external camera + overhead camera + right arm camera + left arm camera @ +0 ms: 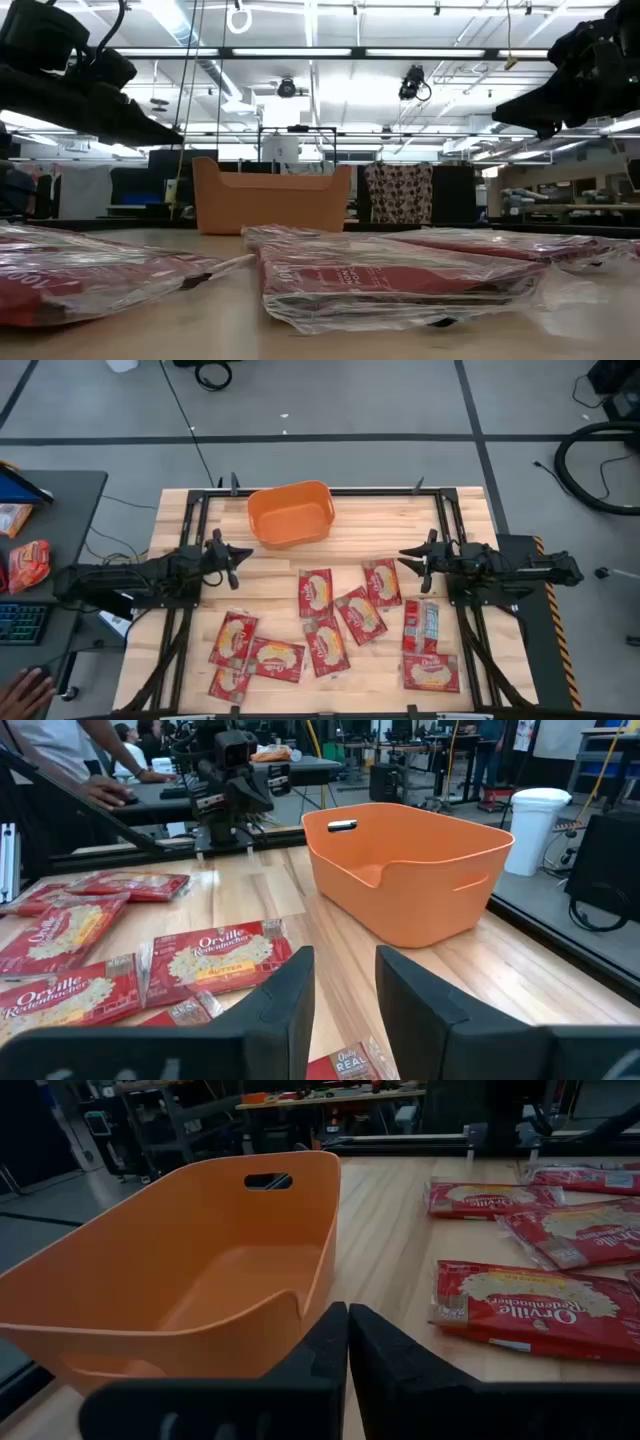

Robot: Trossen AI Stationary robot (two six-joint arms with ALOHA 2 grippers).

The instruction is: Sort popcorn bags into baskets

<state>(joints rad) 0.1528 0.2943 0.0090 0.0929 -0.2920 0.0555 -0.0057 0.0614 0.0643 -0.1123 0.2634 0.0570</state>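
Several flat red popcorn bags (330, 610) lie scattered on the wooden table's near half; the wrist views show them too (535, 1305) (215, 960). The orange basket (291, 513) stands empty near the far edge, its inside showing in the left wrist view (215, 1280). My left gripper (240, 557) hovers shut at the table's left, above the wood and near the basket. My right gripper (405, 557) hovers at the right, fingers open a little, pointing toward the table's middle. Neither touches anything.
A side desk left of the table holds an orange-red snack packet (28, 565) and a keyboard; a person's hand (25, 690) shows at its near edge. Black frame rails (330, 491) border the table. Bare wood lies between basket and bags.
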